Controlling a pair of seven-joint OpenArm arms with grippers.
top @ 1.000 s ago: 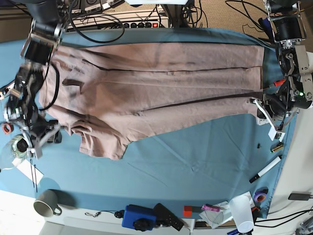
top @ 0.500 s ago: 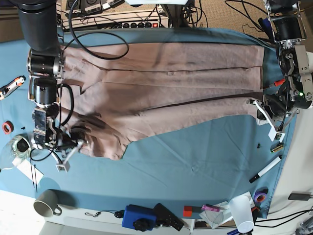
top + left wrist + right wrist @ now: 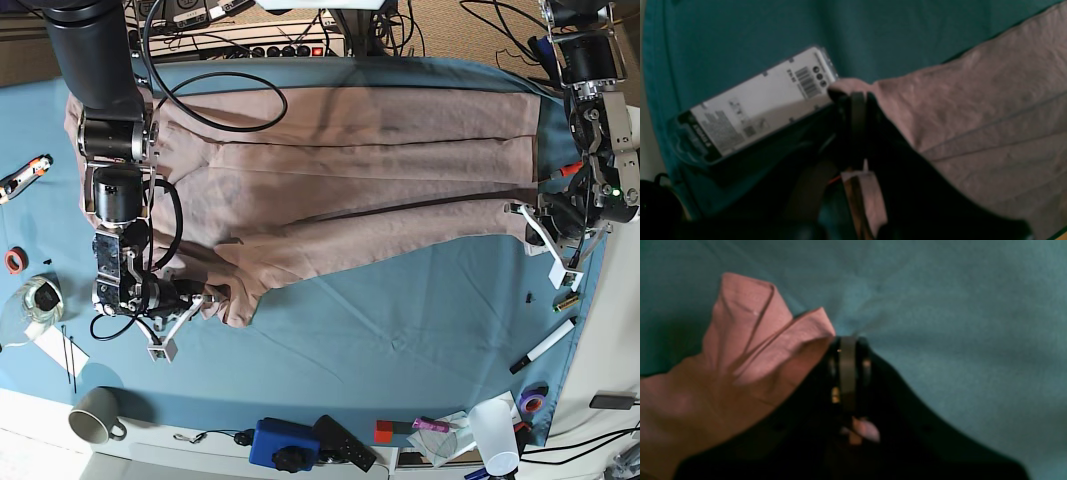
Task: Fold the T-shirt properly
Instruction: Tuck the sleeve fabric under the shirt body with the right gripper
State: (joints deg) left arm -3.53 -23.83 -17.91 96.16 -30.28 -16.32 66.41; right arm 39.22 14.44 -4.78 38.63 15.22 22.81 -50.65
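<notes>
The dusty pink T-shirt (image 3: 350,180) lies spread across the blue table cloth (image 3: 420,310), its length running left to right in the base view. My left gripper (image 3: 527,211) is shut on the shirt's corner at the right end. The left wrist view shows that gripper (image 3: 853,100) pinching the fabric (image 3: 990,110). My right gripper (image 3: 213,297) is at the shirt's lower left edge. In the right wrist view this gripper (image 3: 847,351) is shut, with bunched pink cloth (image 3: 750,350) beside the jaws and a scrap showing between them.
A white barcoded package (image 3: 756,103) lies right beside the left gripper. Along the front edge stand a grey mug (image 3: 95,415), a blue box (image 3: 285,443) and a white cup (image 3: 495,435). A marker (image 3: 545,345) lies at the right. A glass jar (image 3: 35,298) sits at the left.
My right arm swung in from the far left to the shirt's lower left edge and its gripper closed on the fabric. The left arm has not moved.
</notes>
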